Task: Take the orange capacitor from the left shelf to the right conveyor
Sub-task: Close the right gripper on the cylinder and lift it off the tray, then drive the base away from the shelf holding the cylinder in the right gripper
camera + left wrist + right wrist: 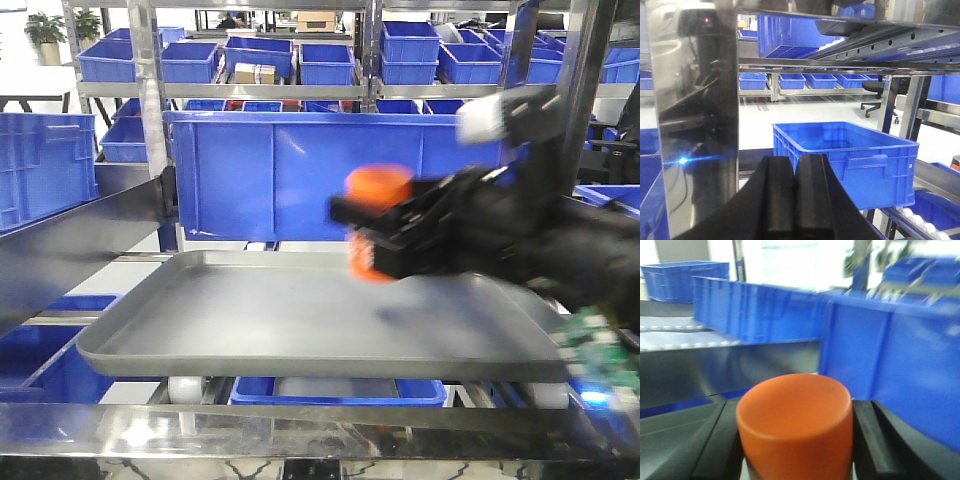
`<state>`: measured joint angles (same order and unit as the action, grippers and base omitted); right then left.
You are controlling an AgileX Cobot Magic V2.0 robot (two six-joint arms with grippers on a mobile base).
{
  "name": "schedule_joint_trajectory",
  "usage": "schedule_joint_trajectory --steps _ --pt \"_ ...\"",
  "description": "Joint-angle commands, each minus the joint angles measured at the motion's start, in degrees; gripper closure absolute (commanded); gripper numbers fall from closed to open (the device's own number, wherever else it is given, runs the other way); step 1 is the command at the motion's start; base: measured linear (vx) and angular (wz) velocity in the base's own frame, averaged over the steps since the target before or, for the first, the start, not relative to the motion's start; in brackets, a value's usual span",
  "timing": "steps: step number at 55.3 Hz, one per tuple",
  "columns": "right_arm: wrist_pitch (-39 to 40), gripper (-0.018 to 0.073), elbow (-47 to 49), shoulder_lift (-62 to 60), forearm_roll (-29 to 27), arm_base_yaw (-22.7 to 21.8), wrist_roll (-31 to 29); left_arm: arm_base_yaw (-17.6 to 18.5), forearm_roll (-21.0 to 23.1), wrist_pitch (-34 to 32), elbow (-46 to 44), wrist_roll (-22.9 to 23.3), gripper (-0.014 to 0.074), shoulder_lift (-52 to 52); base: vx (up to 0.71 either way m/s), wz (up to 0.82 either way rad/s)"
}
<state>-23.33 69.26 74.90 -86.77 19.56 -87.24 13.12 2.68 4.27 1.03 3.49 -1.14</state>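
"So, where was the small, bright orange cylindrical capacitor (375,215)?"

"Centre-right of the front view, gripped in the right arm's black claw (372,238), over the wide, shallow dark grey tray (250,330) in the middle. That patch was blurred, but I judged it lifted rather than resting."

"Its long axis?"

"Upright. In the right wrist view its rounded top sat low in the middle, with a black finger (890,450) tight on either side."

"And the left claw (795,200)?"

"Pressed together on nothing, facing a blue plastic bin (845,160) and nowhere near the part. The right arm alone had it."

"The conveyor?"

"White rollers showed at the lower right of the left wrist view. By the task it lay to the right, so I reckoned the carry meant swinging the capacitor rightward, clear of the shiny steel upright (585,80) in the upper right of the frame."
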Motion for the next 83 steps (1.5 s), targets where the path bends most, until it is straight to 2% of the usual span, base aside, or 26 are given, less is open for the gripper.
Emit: schedule_joint_trajectory --steps 1,6,12,18,26,30,36,40,63,73,83 --pt "2.2 0.0568 2.0 -5.6 4.7 0.0 2.2 0.4 0.3 -4.7 -1.7 0.3 0.0603 -0.2 0.0 0.0" --pt "2.1 0.0568 2.0 -8.9 10.5 0.0 6.1 0.4 0.3 -4.7 -1.7 0.3 0.0603 -0.2 0.0 0.0" --pt "0.3 0.0568 1.9 -13.0 21.8 0.0 14.2 0.4 0.3 -4.7 -1.7 0.3 0.0603 -0.2 0.0 0.0" --pt "-3.4 0.0568 1.9 -17.0 36.5 0.0 27.8 0.4 0.3 -4.7 -1.7 0.3 0.0603 -0.2 0.0 0.0" --pt "-11.4 0.0567 1.9 -22.1 61.8 0.0 49.9 0.4 0.3 -4.7 -1.7 0.3 0.0603 -0.2 0.0 0.0" --pt "-16.4 0.0567 1.5 -24.1 72.4 0.0 60.5 0.4 0.3 -4.7 -1.7 0.3 0.0603 -0.2 0.0 0.0" --pt "-20.3 0.0567 -1.5 -28.2 83.3 0.0 70.8 0.4 0.3 -4.7 -1.7 0.3 0.0603 -0.2 0.0 0.0" --pt "-19.3 0.0567 -5.4 -32.3 85.8 0.0 73.0 0.4 0.3 -4.7 -1.7 0.3 0.0603 -0.2 0.0 0.0" --pt "-1.4 0.0567 -31.5 -61.8 85.1 0.0 72.8 0.4 0.3 -4.7 -1.7 0.3 0.0603 -0.2 0.0 0.0" --pt "0.0 0.0567 -35.6 -68.6 85.1 0.0 72.8 0.4 0.3 -4.7 -1.7 0.3 0.0603 -0.2 0.0 0.0" --pt "-0.6 0.0567 -35.7 -70.2 85.1 0.0 72.8 0.4 0.3 -4.7 -1.7 0.3 0.0603 -0.2 0.0 0.0"
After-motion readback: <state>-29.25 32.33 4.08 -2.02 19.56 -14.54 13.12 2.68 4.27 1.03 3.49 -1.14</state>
